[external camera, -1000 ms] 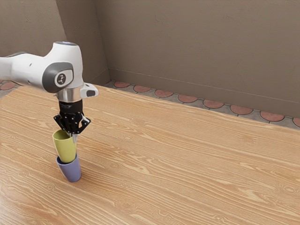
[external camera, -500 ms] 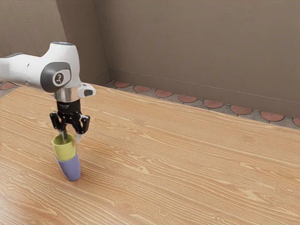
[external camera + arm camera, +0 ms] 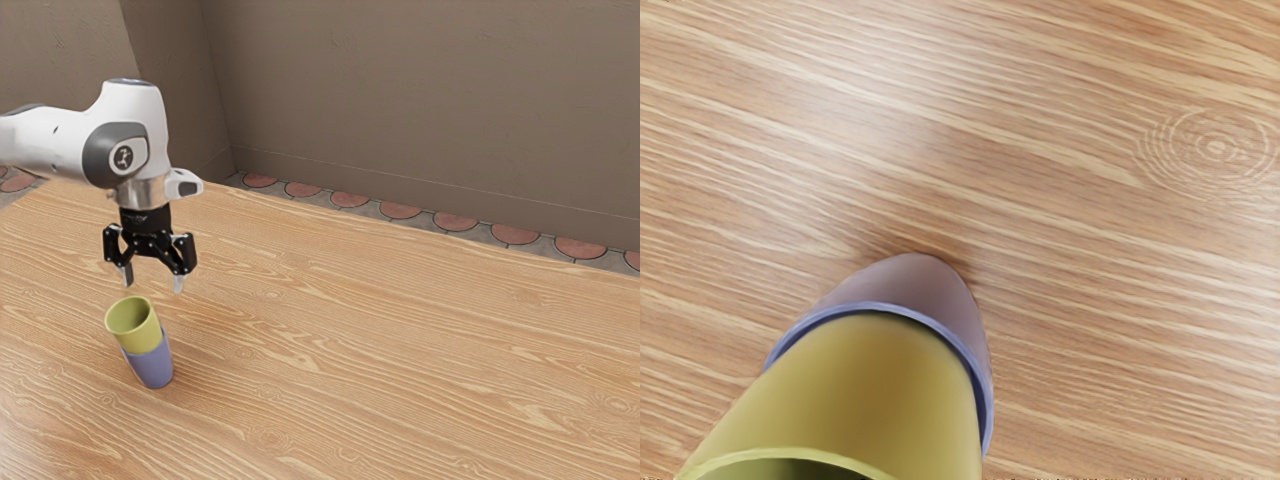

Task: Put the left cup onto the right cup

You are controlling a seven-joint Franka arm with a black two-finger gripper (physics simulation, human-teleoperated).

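Note:
An olive-yellow cup (image 3: 134,323) sits nested inside a purple cup (image 3: 153,367) on the wooden table, the pair leaning slightly toward the exterior view's left. My gripper (image 3: 151,276) hangs open just above the yellow cup's rim, touching neither cup. Under my hand, the wrist view has the yellow cup (image 3: 855,405) seated within the purple cup (image 3: 925,300), whose rim rings it.
The wooden table (image 3: 400,340) stretches wide toward the exterior view's right. A brown wall and a floor strip with red tiles (image 3: 400,210) run behind the table's far edge.
My gripper opened, let go of the yellow cup and rose above it. The yellow cup settled deeper into the purple cup.

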